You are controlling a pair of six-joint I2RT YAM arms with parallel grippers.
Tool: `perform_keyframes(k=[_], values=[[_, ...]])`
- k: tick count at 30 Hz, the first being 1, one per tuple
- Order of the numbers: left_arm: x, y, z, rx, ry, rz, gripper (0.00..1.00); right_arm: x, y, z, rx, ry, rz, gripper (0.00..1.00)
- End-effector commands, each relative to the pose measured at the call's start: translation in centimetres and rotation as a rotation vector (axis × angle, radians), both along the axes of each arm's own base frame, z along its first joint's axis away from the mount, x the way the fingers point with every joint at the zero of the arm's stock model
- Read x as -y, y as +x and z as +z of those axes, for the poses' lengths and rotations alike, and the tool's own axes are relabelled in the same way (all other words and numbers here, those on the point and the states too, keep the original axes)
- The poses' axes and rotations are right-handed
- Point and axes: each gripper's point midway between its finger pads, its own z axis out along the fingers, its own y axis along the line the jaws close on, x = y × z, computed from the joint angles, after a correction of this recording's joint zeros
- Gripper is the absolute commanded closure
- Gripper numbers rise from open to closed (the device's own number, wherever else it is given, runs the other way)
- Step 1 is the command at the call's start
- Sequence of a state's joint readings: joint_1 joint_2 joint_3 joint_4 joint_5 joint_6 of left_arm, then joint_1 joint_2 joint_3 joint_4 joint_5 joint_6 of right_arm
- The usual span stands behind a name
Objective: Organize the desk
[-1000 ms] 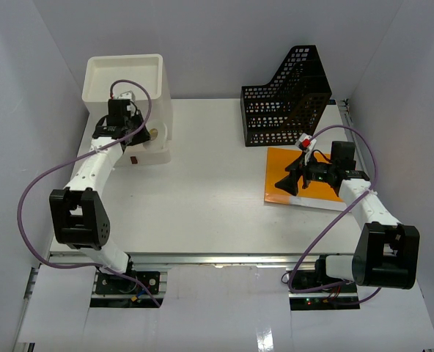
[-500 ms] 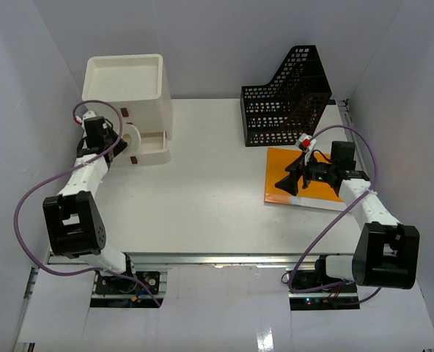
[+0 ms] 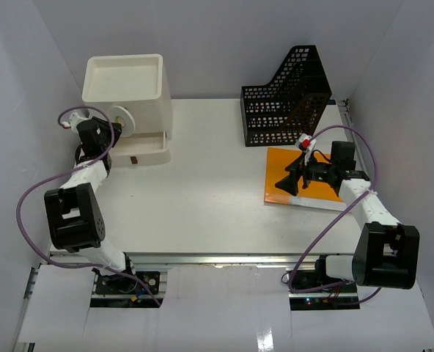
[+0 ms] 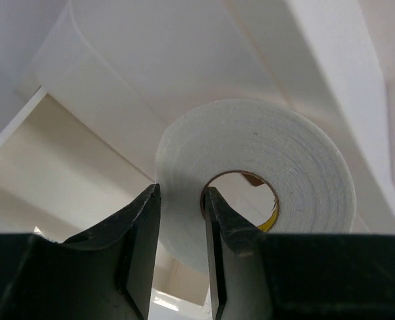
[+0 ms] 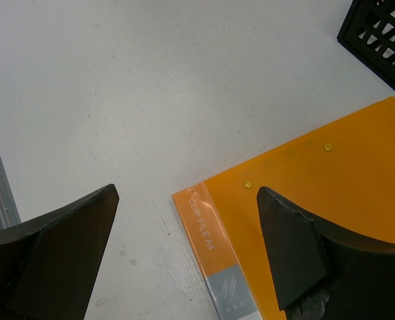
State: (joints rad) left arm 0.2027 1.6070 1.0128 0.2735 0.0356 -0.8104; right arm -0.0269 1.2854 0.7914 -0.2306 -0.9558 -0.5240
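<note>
The desk [image 3: 202, 191] is a flat, matte white slab filling the floor between white walls, with a metal rail [image 3: 224, 258] along its near edge.

At the far left stands one white plastic drawer box [image 3: 133, 88], squarish, with an open tray on top. A low part juts out at its base on the near side. A small dark handle sits on the front of that part.

The left fingers [image 4: 151, 220], black and smooth, pinch the wall of one tape roll [image 4: 284, 160], one finger outside the ring and one inside its core. The roll is white and faintly fibrous, with a brown cardboard core. It is held up beside the box's near-left face; contact with the box cannot be told.

At the far right is one black perforated file holder [image 3: 287, 99] with slanted sides. Just near of it, flat on the desk, lies one glossy orange clip file [image 5: 331, 193], rectangular, with two small rivets and a pale printed strip along one edge.

The right fingers [image 5: 84, 227], black wedges, stand wide apart over the file's corner, gripping nothing.

Two arms, each trailing a purple cable.
</note>
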Motion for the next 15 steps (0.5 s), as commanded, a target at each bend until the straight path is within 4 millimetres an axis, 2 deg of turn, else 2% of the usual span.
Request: perform_keyframes(k=[1, 3, 7, 10, 15], values=[[0.5, 0.6, 0.3, 0.082, -0.056, -0.031, 0.5, 0.1, 0.9, 1.6, 0.058, 0.005, 0.012, 0.09], [0.8, 0.8, -0.5, 0.064, -0.06, -0.05, 0.36, 0.1, 0.9, 1.5, 0.056, 0.005, 0.012, 0.09], [0.6, 0.5, -2.1, 0.011, -0.065, -0.036, 0.2, 0.1, 1.0, 1.5, 0.056, 0.006, 0.01, 0.09], [0.6, 0.3, -2.6, -0.01, -0.059, -0.039, 0.17, 0.2, 1.0, 1.5, 0.055, 0.007, 0.01, 0.09], [0.5, 0.1, -1.6, -0.003, -0.035, -0.045, 0.16, 0.2, 1.0, 1.5, 0.055, 0.008, 0.009, 0.09]])
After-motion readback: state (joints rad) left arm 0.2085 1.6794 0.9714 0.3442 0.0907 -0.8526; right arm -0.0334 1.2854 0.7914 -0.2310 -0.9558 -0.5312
